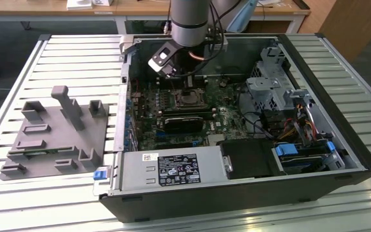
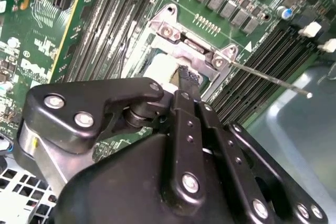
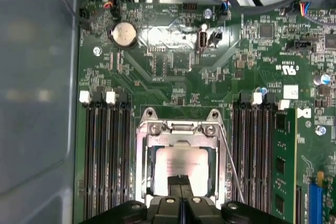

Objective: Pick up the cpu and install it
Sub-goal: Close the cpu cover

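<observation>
**benchrat:** what's the setup sitting on?

**slatfan:** a slatted table (image 1: 76,58), pale metal, strips running across. Light glares pretty hard off the near slats.

**benchrat:** and behind it?

**slatfan:** a wooden desk (image 1: 140,7) on white legs, dark grey floor (image 1: 5,34) under it, and a wooden panel (image 1: 353,19) off at the exterior view's right.
</observation>
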Tool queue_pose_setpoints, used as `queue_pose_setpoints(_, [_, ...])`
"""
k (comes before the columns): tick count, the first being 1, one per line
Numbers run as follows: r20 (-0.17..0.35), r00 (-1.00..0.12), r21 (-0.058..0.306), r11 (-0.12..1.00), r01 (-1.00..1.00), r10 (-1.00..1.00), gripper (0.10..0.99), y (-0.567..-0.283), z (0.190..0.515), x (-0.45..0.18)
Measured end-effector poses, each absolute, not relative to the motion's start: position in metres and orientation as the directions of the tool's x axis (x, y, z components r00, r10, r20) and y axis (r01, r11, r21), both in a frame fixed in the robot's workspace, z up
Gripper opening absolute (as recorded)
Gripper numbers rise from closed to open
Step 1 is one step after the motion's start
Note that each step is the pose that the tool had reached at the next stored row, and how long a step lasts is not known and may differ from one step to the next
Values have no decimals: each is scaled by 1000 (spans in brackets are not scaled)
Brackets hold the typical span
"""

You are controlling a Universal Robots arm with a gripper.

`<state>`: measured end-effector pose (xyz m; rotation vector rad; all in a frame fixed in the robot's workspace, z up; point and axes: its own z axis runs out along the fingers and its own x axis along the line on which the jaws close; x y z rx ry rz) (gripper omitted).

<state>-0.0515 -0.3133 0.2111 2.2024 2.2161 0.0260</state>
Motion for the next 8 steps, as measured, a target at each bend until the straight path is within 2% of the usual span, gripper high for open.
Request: queue_pose_setpoints(8, [0, -6, 24, 6, 1000, 1000, 106, -313, 211, -42])
